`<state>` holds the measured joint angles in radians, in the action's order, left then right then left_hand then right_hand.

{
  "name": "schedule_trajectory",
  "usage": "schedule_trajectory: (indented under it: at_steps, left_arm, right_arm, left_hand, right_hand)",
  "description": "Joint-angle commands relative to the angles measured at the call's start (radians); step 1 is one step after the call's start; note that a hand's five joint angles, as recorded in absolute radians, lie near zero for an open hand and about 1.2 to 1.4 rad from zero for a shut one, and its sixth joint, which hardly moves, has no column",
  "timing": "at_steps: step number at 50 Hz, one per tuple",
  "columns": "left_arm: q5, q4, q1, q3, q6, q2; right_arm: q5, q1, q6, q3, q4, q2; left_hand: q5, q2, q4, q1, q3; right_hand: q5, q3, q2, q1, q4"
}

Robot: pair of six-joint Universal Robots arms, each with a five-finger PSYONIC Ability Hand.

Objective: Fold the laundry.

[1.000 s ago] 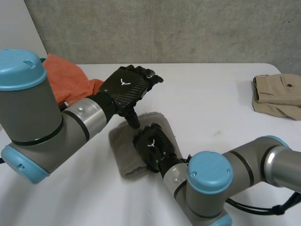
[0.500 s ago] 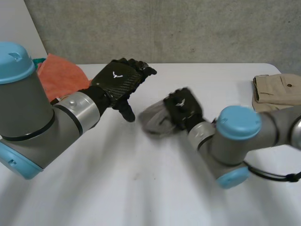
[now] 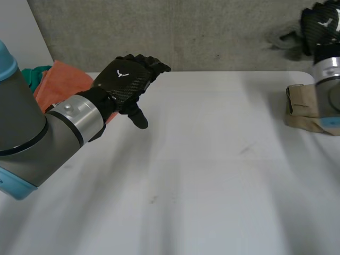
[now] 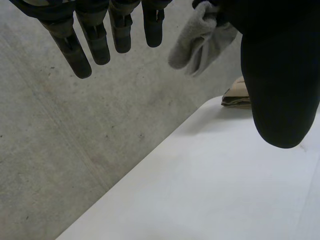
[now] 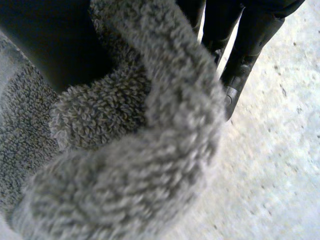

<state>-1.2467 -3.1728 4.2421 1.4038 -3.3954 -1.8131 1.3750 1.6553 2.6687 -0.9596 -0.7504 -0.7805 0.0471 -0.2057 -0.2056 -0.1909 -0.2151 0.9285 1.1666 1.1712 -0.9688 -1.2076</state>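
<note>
Swung up and away: my right hand (image 3: 324, 24) has carried the grey towel (image 3: 284, 37) off the counter (image 3: 212, 170).
It is curled tight round the bunched towel, high above the folded khaki garment (image 3: 300, 106); my left hand (image 3: 127, 79) hovers straight-fingered, holding nothing, beside the orange cloth (image 3: 66, 85).

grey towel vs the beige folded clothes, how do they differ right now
Place: the grey towel is up in the air, clutched in the right hand; the beige folded clothes lie on the table.
Shape: the grey towel is bunched; the beige folded clothes are a flat, neat stack.
Surface: the grey towel is fluffy pile; the beige folded clothes look smooth.
Both are cloth on the robot's right side.
</note>
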Motion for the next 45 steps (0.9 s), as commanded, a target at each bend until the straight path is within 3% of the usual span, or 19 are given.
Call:
schedule_trajectory:
  at_steps: [1, 10, 23, 25, 27, 28, 29, 38, 45]
  left_arm:
    - [0.001, -0.010, -0.019, 0.014, -0.001, 0.015]
    - [0.001, -0.024, -0.028, 0.038, -0.001, 0.038]
    - [0.001, -0.024, -0.039, 0.038, 0.001, 0.040]
    - [0.001, -0.024, -0.042, 0.038, 0.001, 0.043]
    - [0.001, -0.024, -0.045, 0.038, 0.001, 0.044]
    - [0.001, -0.024, -0.047, 0.038, 0.001, 0.047]
    - [0.000, -0.024, -0.048, 0.038, 0.001, 0.047]
    - [0.000, -0.024, -0.048, 0.038, 0.004, 0.069]
    - [0.000, -0.024, -0.048, 0.038, 0.024, 0.083]
  right_arm:
    - [-0.204, -0.167, 0.000, 0.047, -0.102, 0.202]
    - [-0.255, -0.287, -0.091, 0.065, -0.138, 0.403]
    - [-0.424, -0.430, -0.156, -0.068, -0.122, 0.288]
    - [-0.418, -0.431, -0.153, -0.086, -0.093, 0.264]
    - [-0.412, -0.431, -0.151, -0.096, -0.072, 0.248]
    - [-0.396, -0.430, -0.151, -0.108, -0.041, 0.230]
    - [-0.386, -0.430, -0.151, -0.114, -0.026, 0.219]
    - [-0.239, -0.434, -0.145, -0.220, 0.193, 0.060]
    - [0.068, -0.534, -0.151, -0.226, 0.491, -0.063]
  left_hand:
    - [0.012, -0.028, -0.028, -0.043, -0.019]
    - [0.012, -0.028, -0.028, -0.043, -0.019]
    - [0.012, -0.028, -0.028, -0.043, -0.019]
    - [0.012, -0.028, -0.028, -0.043, -0.019]
    - [0.012, -0.028, -0.028, -0.043, -0.019]
    - [0.012, -0.028, -0.028, -0.043, -0.019]
    - [0.012, -0.028, -0.028, -0.043, -0.019]
    - [0.001, -0.017, -0.017, -0.031, -0.007]
    - [-0.002, -0.014, -0.014, -0.029, -0.004]
  right_hand:
    - [0.293, 0.230, 0.225, -0.428, -0.189]
    - [0.293, 0.230, 0.225, -0.428, -0.189]
    - [0.293, 0.230, 0.225, -0.428, -0.189]
    - [-0.295, -0.359, -0.364, 0.161, 0.400]
    - [-0.623, -0.687, -0.691, 0.489, 0.728]
    - [-0.869, -0.932, -0.937, 0.734, 0.973]
    - [-0.928, -0.992, -0.997, 0.794, 1.033]
    - [-0.928, -0.992, -0.997, 0.794, 1.033]
    - [-0.928, -0.992, -0.997, 0.794, 1.033]
